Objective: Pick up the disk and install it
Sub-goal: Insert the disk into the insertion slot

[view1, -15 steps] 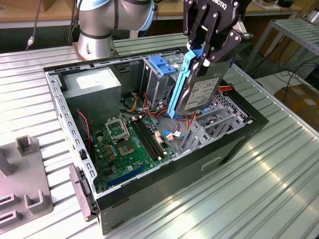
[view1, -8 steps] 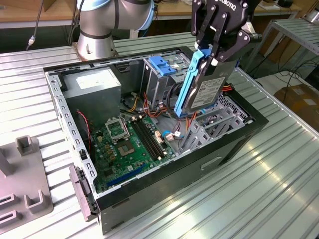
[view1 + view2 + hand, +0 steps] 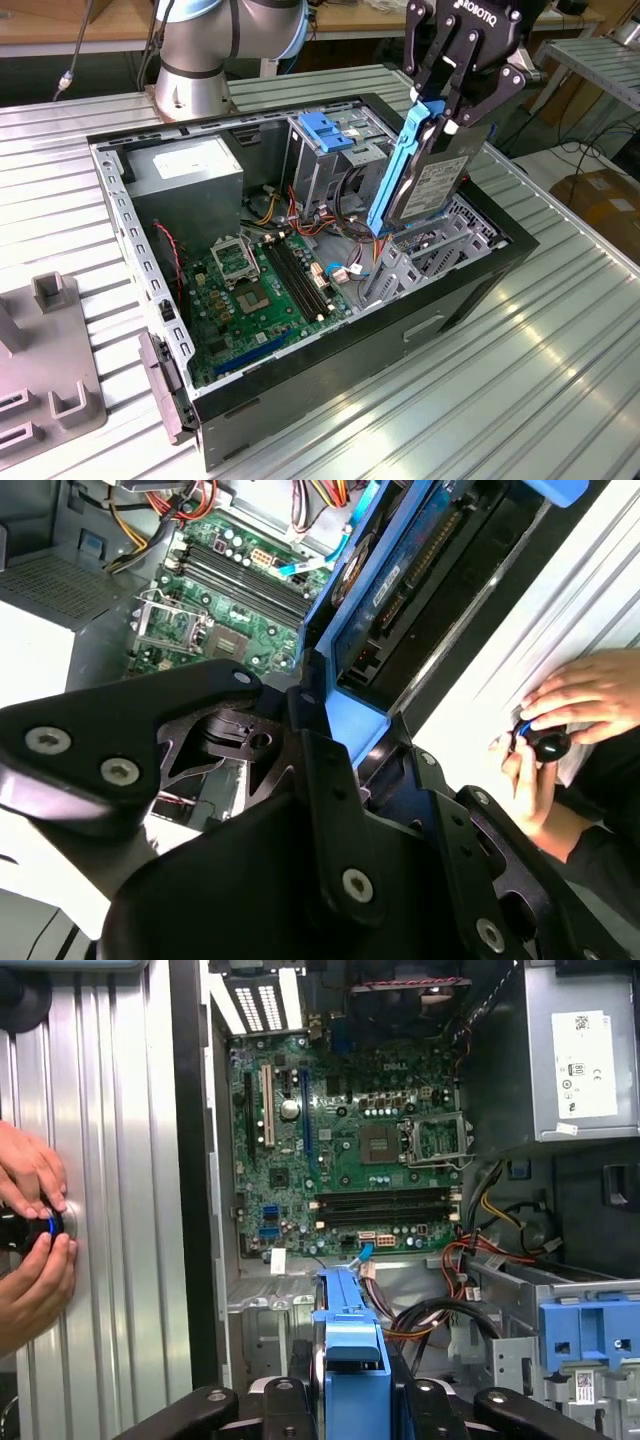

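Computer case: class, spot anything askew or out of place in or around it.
The disk, gripped by the end effector, hangs tilted on edge over the open case, not seated. In the first wrist view, a person's hands hold a small black object beside the case.

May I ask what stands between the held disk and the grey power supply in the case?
In the exterior view, the metal drive cage topped by a light blue clip stands between the disk, gripped in the pincer, and the power supply.
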You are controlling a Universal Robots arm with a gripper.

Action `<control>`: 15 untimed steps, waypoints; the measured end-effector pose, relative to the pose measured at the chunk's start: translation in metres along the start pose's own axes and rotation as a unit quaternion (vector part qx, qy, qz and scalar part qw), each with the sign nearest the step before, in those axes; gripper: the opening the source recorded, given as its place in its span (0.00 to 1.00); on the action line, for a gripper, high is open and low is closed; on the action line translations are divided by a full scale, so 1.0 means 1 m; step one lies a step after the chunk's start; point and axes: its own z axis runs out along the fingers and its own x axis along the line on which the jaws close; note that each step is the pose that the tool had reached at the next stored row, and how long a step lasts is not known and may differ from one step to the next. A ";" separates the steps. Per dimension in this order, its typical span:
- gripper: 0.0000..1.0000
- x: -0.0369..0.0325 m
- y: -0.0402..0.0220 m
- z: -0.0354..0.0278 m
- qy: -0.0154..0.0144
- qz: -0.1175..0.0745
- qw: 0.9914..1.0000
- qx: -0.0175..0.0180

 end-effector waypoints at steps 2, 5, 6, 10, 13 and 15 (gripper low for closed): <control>0.37 0.0029 -0.0007 0.0005 0.002 0.000 1.000 0.000; 0.37 0.0072 -0.0017 0.0011 0.004 0.000 1.000 0.000; 0.37 0.0087 -0.0034 0.0015 0.005 0.000 1.000 0.000; 0.37 0.0097 -0.0162 0.0028 0.007 0.000 1.000 0.000; 0.37 0.0095 -0.0233 0.0039 0.007 0.000 1.000 0.000; 0.37 0.0092 -0.0273 0.0050 0.007 0.000 1.000 0.000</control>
